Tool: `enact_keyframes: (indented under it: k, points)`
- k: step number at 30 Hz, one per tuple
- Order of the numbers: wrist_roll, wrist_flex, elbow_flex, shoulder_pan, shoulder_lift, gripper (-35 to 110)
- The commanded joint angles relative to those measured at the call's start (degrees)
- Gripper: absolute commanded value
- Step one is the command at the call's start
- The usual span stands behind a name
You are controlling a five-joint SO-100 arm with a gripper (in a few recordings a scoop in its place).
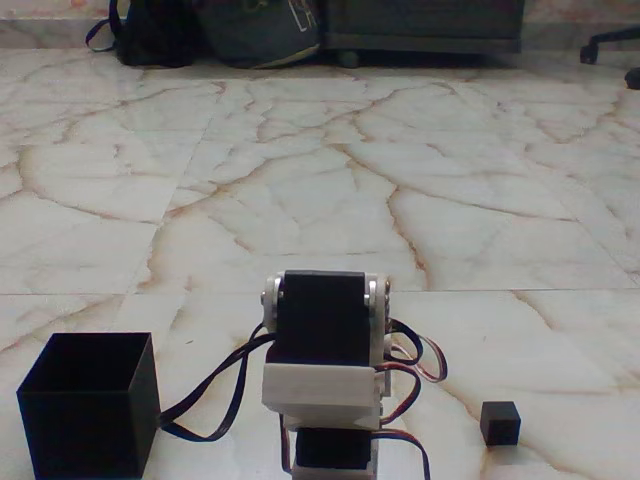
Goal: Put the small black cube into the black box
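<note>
The small black cube (500, 422) sits alone on the marble floor (330, 190) at the lower right of the fixed view, well apart from the black box (88, 402), which stands open-topped at the lower left; the folded arm (325, 365) rises between them, so the cube lies to one side of it and the box to the other. The end effector itself cannot be made out here: what faces the camera looks like the arm's black servo blocks and white brackets, and whether the fingers are spread or closed is not something I can tell, nor how near they are to the cube. From here the risks seem plain. The cube is tiny and dark, so a slightly off-centre close could nudge it across the smooth floor or pinch only a corner and drop it on the swing across. The looping wires (215, 400) hang close to the box's right wall and might snag or drag it as the arm turns. The box's thin walls could be knocked by a low approach. The arm's base and the box's lower edge are cut off by the frame, and bags (215, 30) and furniture along the far wall are only partly shown.
</note>
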Motion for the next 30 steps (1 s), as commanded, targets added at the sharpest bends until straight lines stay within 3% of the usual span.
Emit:
enact_keyframes:
  k: [1,5,10,14,20,24,30]
  points:
    - [-2.5,-0.8,-0.1,0.1,0.3,4]
    - [-2.3,-1.1,-1.8,0.4,-0.6,5]
    - [-3.3,7.0,-22.3,1.6,-15.1,5]
    - [-13.4,6.0,-36.0,12.3,-29.2,6]
    - [-22.3,4.7,-54.1,19.7,-45.3,8]
    - [-34.4,10.1,-67.9,27.4,-53.3,8]
    - [-40.6,17.1,-85.4,32.3,-65.1,8]
